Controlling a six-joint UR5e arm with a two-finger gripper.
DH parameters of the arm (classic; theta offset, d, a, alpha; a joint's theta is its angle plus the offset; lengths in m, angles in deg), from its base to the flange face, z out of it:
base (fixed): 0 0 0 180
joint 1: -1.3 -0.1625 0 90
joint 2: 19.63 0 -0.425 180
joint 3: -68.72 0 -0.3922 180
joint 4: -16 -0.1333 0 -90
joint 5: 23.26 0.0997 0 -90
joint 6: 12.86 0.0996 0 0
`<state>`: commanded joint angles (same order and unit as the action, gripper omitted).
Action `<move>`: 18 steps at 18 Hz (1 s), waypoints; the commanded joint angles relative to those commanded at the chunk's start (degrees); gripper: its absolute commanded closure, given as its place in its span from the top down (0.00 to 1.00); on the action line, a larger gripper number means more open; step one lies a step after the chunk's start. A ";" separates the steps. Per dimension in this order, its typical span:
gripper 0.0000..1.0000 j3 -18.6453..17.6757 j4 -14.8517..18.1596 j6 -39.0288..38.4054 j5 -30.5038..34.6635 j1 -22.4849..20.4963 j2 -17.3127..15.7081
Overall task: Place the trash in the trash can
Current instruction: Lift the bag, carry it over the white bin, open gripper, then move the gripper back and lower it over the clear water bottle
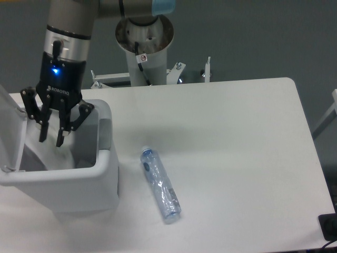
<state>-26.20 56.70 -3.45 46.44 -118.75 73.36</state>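
One bottle (160, 184) lies on the table (237, 158); one partly open claw (51, 138) hangs over one trash can (100, 179).

We see an evenly lit scene, fairly bright on the white worktop (237, 158) and dim on the grey backdrop behind the fingers (59, 136). Light seems to fall from above: shadows are soft and faint, a pale one lying on the worktop well to the right of the fingers. A blue indicator light (55, 69) glows above the fingers. The whole picture is slightly soft and grainy, and the bottle (160, 185) shows small specular glints.
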 joint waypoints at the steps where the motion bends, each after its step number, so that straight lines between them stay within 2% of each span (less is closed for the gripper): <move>1: 1.00 0.00 0.00 0.00 0.00 -0.18 0.09; 3: 1.00 -0.09 0.00 -3.41 0.00 -3.32 -0.09; 4: 1.00 -0.35 0.00 -7.34 -0.44 -7.52 -0.26; 6: 1.00 0.26 -0.09 -8.87 -1.31 -13.42 0.17; 8: 1.00 1.49 -0.09 -9.14 -4.38 -18.00 2.88; 9: 1.00 3.23 -0.09 -9.49 -4.83 -20.54 5.94; 13: 1.00 10.27 0.18 -10.28 -3.52 -22.06 15.53; 14: 1.00 11.07 0.35 -10.28 -1.95 -22.06 16.60; 18: 1.00 10.11 0.53 -9.49 2.99 -21.63 19.24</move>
<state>-16.09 57.22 -12.95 49.42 -140.38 92.60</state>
